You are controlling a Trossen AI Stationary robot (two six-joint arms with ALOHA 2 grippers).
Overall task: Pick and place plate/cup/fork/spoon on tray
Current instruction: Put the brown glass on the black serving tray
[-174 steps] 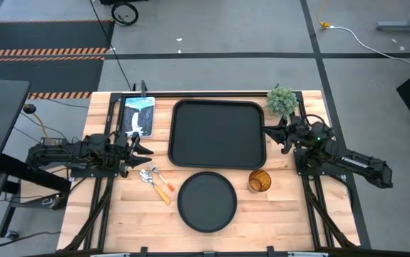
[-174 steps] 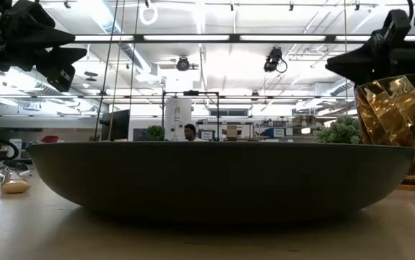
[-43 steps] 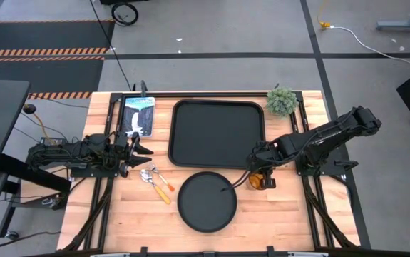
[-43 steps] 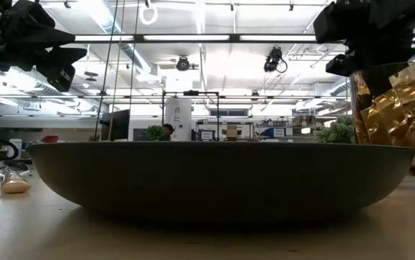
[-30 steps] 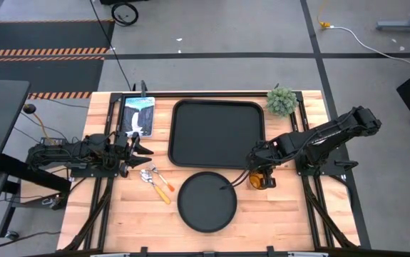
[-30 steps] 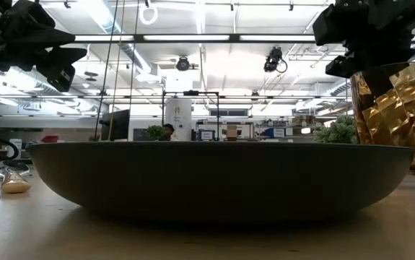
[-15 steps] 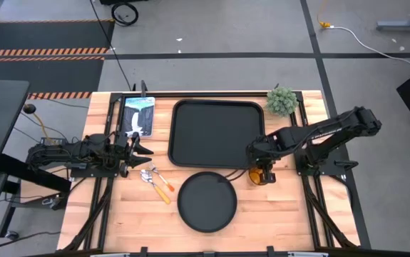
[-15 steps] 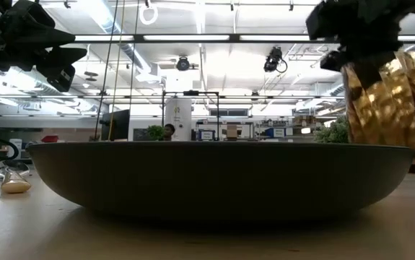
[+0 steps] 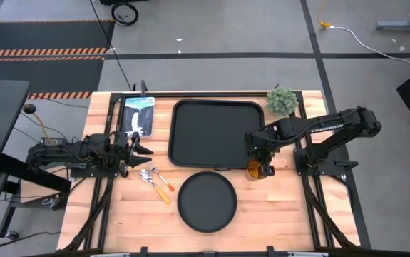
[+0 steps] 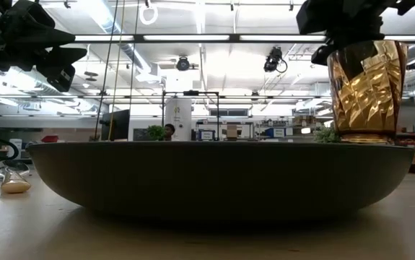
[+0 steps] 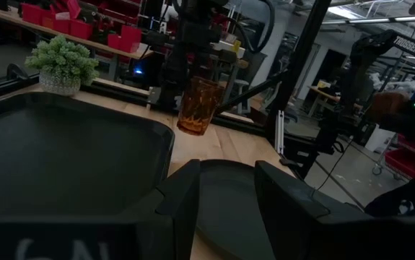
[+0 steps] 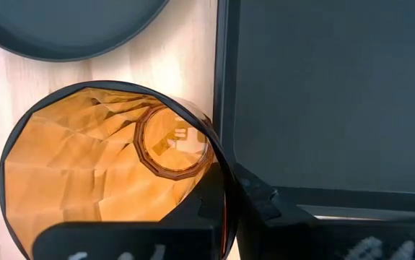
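While nothing yet lies inside the tray (image 9: 190,135), the first transfer appears, by my judgement, to be in hand. At the desk's left edge the left pincer (image 9: 142,148) waits, its fingers (image 11: 185,195) parted and empty, aimed toward the tray. Just beside it toward the near edge, the spoon (image 9: 146,175) and the fork (image 9: 160,179) lie together on the bare wood, untouched, orange handles pointing to the near edge. The tray occupies the middle of the desk toward the far edge, bare. The plate (image 9: 206,201) sits on the desk between the tray and the near edge, not yet moved. Right of the plate, the right pincer (image 9: 257,154) is closed on the rim of the cup (image 9: 255,169), one finger inside the wall and one outside, as the right wrist view shows. The low view shows the cup upright and lifted clear of the desk; it hangs just outside the tray's near rim, near its near-right corner. A potted plant (image 9: 281,100) stands at the far-right corner. Remaining: cup to be set down, then plate, fork and spoon.
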